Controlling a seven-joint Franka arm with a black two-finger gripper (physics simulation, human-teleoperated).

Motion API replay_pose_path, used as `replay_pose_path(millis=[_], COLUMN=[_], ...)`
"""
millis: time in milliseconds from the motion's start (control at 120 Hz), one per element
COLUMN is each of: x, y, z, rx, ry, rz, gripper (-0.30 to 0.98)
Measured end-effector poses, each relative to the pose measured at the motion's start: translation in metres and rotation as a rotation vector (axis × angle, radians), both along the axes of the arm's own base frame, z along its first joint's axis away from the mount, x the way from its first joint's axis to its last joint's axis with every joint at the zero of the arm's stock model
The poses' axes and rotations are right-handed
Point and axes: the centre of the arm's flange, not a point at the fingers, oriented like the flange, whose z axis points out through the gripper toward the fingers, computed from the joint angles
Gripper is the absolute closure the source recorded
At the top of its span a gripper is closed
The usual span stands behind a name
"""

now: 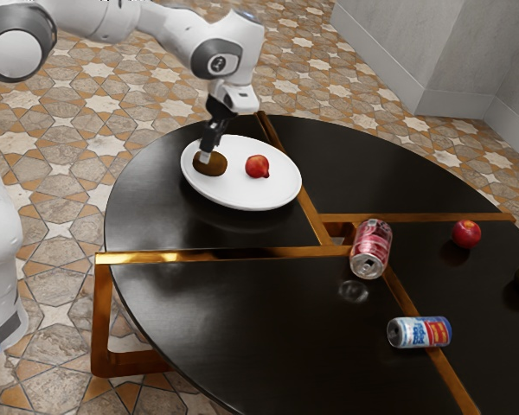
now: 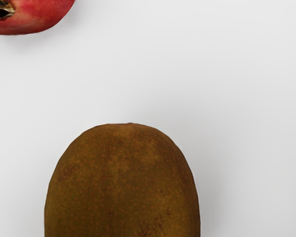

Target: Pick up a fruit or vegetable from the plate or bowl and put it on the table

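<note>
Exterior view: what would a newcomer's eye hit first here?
Probably the white plate, stark against the black tabletop, with a brown oval fruit and a red one on it. Next, likely the gripper, reaching down right at the brown fruit. After that, the red can and the blue-and-white can, off the plate toward the exterior view's right.

No word, brand or number can be read. The red can (image 1: 371, 249) and the blue-and-white can (image 1: 419, 332) seem to carry printed labels, their lettering too small to make out.
</note>
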Motion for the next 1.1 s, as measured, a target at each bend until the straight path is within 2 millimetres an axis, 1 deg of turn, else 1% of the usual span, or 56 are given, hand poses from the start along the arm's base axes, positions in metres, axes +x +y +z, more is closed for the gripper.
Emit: replay_pose_path(millis=[200, 292, 625, 667, 800, 883, 933, 1100], x=[0.000, 0.000, 0.008, 0.009, 0.011, 0.011, 0.010, 0.007], y=[0.015, 0.019, 0.018, 0.017, 0.015, 0.014, 0.014, 0.015], z=[-0.017, -0.021, -0.036, -0.036, -0.037, -0.037, -0.038, -0.041], rx=[-0.028, -0.038, -0.064, -0.066, -0.075, -0.082, -0.087, -0.099], ry=[0.005, 0.004, -0.008, -0.011, -0.018, -0.021, -0.021, -0.020], rz=[0.023, 0.030, 0.023, 0.021, 0.020, 0.022, 0.023, 0.032], gripper=[0.00, 0.00, 0.00, 0.03, 0.15, 0.20, 0.21, 0.18])
